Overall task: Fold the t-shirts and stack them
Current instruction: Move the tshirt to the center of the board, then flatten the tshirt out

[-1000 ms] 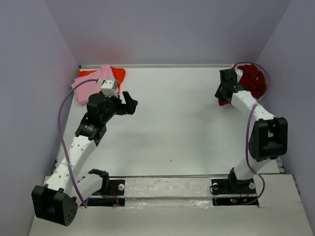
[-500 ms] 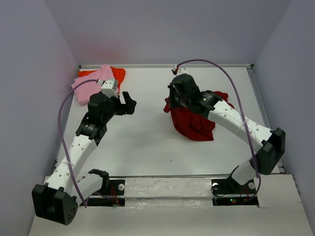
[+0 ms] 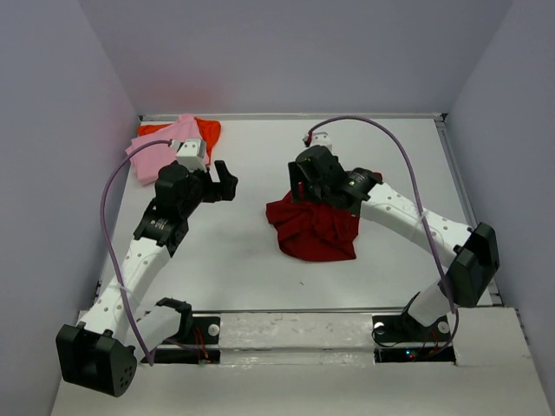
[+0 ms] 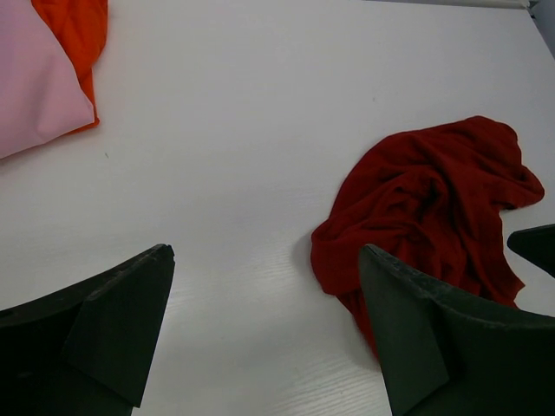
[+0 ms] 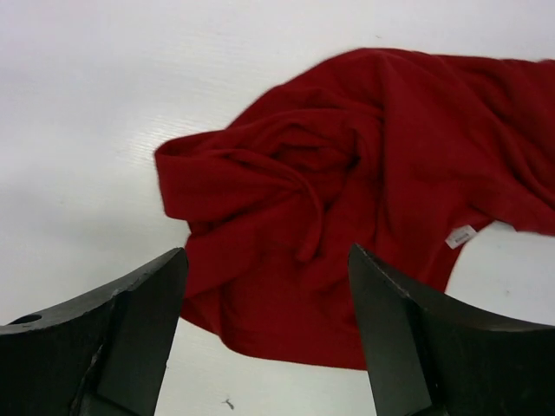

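- Dark red t-shirt (image 3: 314,230) seen lying crumpled.
- Right gripper (image 3: 303,182) noted directly over it, jaws spread, nothing gripped.
- Left gripper (image 3: 227,180) noted well left of it, agape, empty.
- Pink t-shirt (image 3: 165,147) laid over orange t-shirt (image 3: 208,130), far left of it.

A white table (image 3: 251,277) with a faint wood grain is filling the middle of the scene. Plain, pale lilac-grey walls are closing it in. The back wall (image 3: 295,52) is rising from the far edge, while the left wall (image 3: 52,130) and the right wall (image 3: 520,130) are running along the side edges. A thin metal strip (image 3: 303,115) is lining the far edge. Soft, even light is falling from above, casting only weak shadows.
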Robot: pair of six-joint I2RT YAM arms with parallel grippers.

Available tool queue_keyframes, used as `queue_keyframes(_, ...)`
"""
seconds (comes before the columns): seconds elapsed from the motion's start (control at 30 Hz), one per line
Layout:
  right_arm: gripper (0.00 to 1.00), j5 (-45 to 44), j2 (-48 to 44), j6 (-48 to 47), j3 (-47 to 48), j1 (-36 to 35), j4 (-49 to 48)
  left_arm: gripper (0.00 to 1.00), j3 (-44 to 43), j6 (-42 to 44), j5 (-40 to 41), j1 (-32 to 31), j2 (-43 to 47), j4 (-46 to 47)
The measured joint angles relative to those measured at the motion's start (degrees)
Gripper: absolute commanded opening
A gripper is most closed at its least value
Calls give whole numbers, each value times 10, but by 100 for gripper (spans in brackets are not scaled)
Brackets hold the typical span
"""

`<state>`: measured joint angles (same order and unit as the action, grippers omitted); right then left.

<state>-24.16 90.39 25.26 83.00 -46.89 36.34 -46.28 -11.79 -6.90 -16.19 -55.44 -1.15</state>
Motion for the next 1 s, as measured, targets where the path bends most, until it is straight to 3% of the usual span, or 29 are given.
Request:
queue_keyframes(0.17,75,-29,-70,28,-75,0,22,96,0,0,1,0,0,0)
queue_keyframes(0.43,67,4,-174,83,-260,0,17,96,0,0,0,0,0,0)
queue_keyframes(0.73,65,51,-107,97,-306,-2,-35,96,0,0,-2,0,0,0)
queue_keyframes(1.0,65,54,13,72,-256,-5,-73,96,0,0,-2,0,0,0)
